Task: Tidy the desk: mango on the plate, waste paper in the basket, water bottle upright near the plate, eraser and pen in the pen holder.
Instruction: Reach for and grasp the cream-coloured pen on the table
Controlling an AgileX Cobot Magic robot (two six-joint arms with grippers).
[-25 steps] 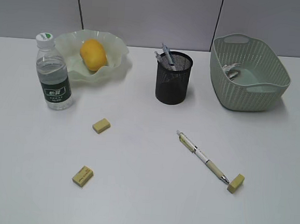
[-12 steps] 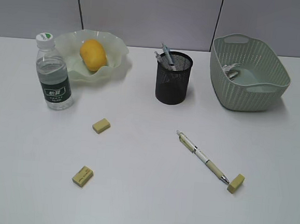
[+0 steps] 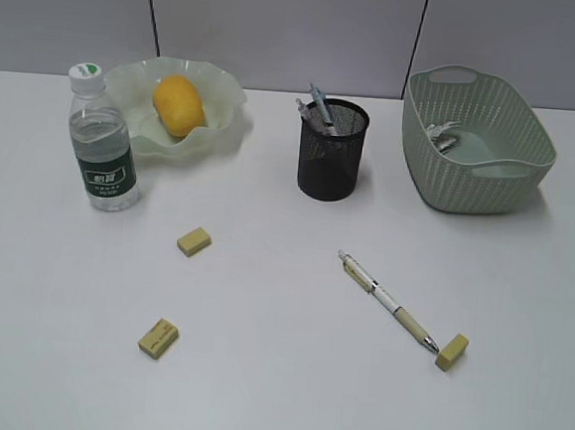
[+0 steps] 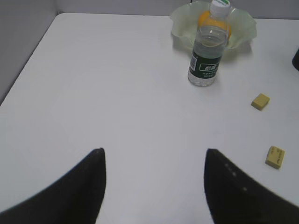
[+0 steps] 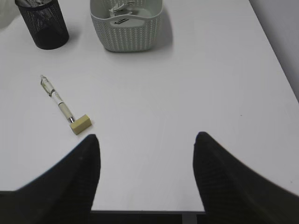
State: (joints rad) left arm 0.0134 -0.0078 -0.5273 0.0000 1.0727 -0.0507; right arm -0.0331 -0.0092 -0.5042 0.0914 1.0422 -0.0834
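The mango [image 3: 180, 104] lies in the ruffled green plate [image 3: 220, 125], and the water bottle [image 3: 102, 141] stands upright beside it. The black pen holder [image 3: 331, 164] has pens in it. A waste paper [image 3: 443, 136] scrap lies inside the basket [image 3: 475, 180]. One pen [image 3: 388, 300] lies on the desk with an eraser [image 3: 451, 351] at its tip. Two more erasers [image 3: 194, 241] [image 3: 158, 337] lie at the left. My left gripper [image 4: 154, 151] hovers open over bare desk, well short of the bottle [image 4: 208, 51]. My right gripper [image 5: 147, 137] is open and empty near the front edge, right of the eraser [image 5: 80, 124] and pen [image 5: 58, 100].
The desk's front edge runs just below my right gripper's fingers in the right wrist view, and the right edge [image 5: 275, 56] slants away beyond it. A grey wall stands behind the desk. Neither arm appears in the exterior view.
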